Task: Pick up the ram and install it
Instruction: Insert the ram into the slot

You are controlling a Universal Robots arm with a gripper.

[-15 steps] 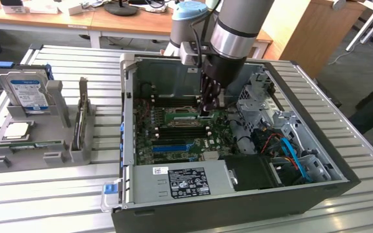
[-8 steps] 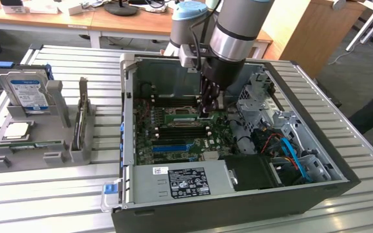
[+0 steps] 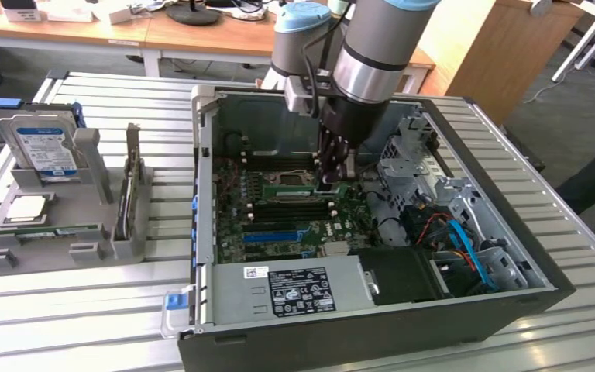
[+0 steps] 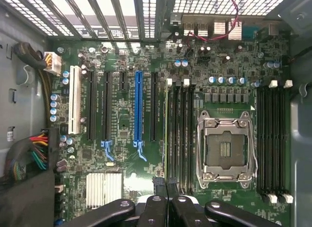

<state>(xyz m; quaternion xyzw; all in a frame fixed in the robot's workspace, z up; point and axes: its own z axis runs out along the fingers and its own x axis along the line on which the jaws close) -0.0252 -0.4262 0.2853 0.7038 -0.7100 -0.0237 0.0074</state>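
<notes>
Gripper reaches down inside the open computer case, fingers pinched almost together on the ram, which appears edge-on as a thin green line. The ram stands upright along the outermost memory slot beside the CPU socket, probably held vertical so its edge meets the slot squarely. Whether it is fully seated, I cannot tell.

Arm reaching straight down, wrist vertical, jaws pinched nearly together.

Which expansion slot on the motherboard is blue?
The long blue slot, with black slots on either side of it. The only other non-black one is the white slot at the row's end.
</notes>
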